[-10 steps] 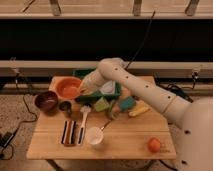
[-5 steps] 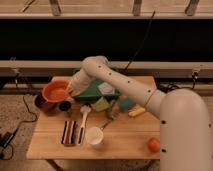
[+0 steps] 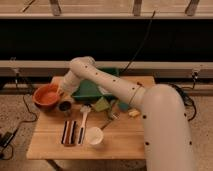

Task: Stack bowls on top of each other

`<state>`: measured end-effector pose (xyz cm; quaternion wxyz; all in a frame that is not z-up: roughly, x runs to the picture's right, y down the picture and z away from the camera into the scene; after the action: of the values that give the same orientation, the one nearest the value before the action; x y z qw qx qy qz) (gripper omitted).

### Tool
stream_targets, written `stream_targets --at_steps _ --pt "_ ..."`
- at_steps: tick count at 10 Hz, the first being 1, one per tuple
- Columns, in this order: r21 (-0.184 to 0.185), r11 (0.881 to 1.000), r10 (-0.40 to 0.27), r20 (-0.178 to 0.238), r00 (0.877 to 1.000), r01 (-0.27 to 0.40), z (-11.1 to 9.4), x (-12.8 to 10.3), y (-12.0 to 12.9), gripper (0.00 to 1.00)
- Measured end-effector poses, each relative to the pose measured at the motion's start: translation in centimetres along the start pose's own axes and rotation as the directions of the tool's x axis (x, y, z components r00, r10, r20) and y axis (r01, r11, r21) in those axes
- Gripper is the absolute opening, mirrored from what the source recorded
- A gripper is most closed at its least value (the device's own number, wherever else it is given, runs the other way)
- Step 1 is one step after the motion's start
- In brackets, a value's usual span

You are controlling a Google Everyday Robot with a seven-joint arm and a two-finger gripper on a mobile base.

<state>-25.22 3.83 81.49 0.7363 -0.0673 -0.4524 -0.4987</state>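
Since half a second ago the orange-red bowl point(image 3: 47, 96) has travelled to the table's left edge, over the spot where the maroon bowl stood. The maroon bowl itself is now hidden; whether the orange one sits inside it cannot be told. The gripper point(image 3: 60, 92) is at the orange-red bowl's right rim, and it is clamped on that rim.

Just beside the gripper, toward the front edge, stands the small metal cup point(image 3: 65, 106). Behind the arm, near the back edge, sits the green tray point(image 3: 91, 90). Toward the middle lies a white spoon point(image 3: 83, 115), and near the front edge a dark tool set point(image 3: 69, 132) and a white cup point(image 3: 94, 135) rest on the wooden table point(image 3: 45, 142).
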Motion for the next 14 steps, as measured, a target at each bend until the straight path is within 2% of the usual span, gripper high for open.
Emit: stream_targets --at_steps 4,5,7,10,11,12,13,14 --pt "-0.001 0.998 0.063 -0.005 0.998 -0.063 1.4 2.8 0.1 0.0" --pt "0.001 0.996 0.088 -0.012 0.996 -0.088 1.9 3.5 0.4 0.03" --pt "0.006 0.995 0.096 -0.019 0.995 -0.096 2.5 3.6 0.0 0.18" --pt "0.038 0.995 0.092 -0.003 0.996 -0.092 3.1 2.5 -1.5 0.51" --pt "0.042 0.995 0.088 0.002 0.996 -0.088 3.2 2.2 -1.8 0.57" --pt "0.046 0.995 0.084 0.008 0.996 -0.084 3.3 1.9 -2.2 0.7" --pt "0.047 0.996 0.08 0.013 0.997 -0.081 3.4 1.7 -2.4 0.78" --pt "0.047 0.996 0.078 0.018 0.997 -0.078 3.5 1.6 -2.5 0.8"
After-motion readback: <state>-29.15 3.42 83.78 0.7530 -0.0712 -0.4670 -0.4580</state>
